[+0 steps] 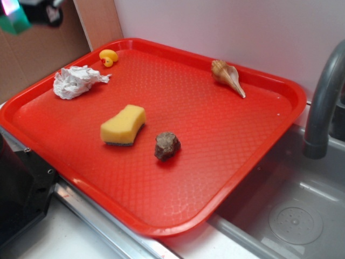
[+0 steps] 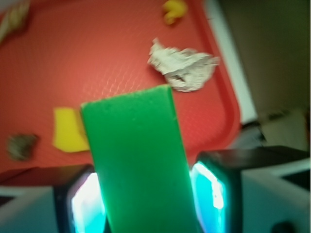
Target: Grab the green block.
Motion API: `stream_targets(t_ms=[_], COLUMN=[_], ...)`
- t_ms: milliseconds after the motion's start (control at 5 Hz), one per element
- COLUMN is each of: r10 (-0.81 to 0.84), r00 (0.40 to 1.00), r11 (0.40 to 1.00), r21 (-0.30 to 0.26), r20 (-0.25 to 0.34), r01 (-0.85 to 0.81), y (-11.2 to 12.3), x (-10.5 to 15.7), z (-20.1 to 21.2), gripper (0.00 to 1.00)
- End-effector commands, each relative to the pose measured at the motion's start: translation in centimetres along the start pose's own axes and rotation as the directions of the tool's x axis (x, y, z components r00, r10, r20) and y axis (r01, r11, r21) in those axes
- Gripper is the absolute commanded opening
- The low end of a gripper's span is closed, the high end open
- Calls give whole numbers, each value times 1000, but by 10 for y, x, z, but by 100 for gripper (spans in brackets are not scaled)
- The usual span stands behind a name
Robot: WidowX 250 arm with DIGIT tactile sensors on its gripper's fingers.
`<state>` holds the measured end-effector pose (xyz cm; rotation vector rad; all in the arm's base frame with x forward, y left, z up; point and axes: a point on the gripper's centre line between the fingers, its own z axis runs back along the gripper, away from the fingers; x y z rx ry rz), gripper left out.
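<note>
Tool (image 2: 146,194): both fingers (image 2: 80,204) pressed on the flat faces of the block, pinching it; lit cyan pads visible either side in wrist view. Side grip on the broad faces looks chosen for max contact area.
Block (image 2: 133,155): green, matte, stands between the fingers and fills the middle of wrist view. Held clear of the tray, well above it. In exterior view only a blurred green patch (image 1: 15,20) shows at top-left corner under a dark part of the arm, so it sits off past the tray's far-left edge.
Task state: grasp looks done, judging by the block being off the tray and clamped. Slip risk seems low; can't judge grip depth, lower end is out of frame.
Sponge (image 1: 123,124): yellow, dark underside, lies flat mid-tray. Not the target; untouched.
Rock (image 1: 167,145): brown lump just beside the sponge, to its right, apart from it.
Tray (image 1: 226,178): red, textured, sits on the desk next to the sink (image 1: 291,216); rim keeps loose items in.
Paper wad (image 1: 78,82): crumpled white, near far-left rim.
Duck (image 1: 108,57): small yellow, far-left corner, just behind the wad.
Shell (image 1: 227,76): spiral, far right side, well apart from everything else.
Faucet (image 1: 323,102): grey, right edge, over the sink.
</note>
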<state>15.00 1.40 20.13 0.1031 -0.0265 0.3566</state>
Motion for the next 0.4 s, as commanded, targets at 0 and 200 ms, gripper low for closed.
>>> stream_targets(t_ms=[0,200], r10=[30,37], r00=[997,995], r11=[1000,999], r21=[-9,27], r20=[71,92], r01=[-29,-40], y=[-18,-16], x=[20,25], z=[31,25], gripper=[0,0])
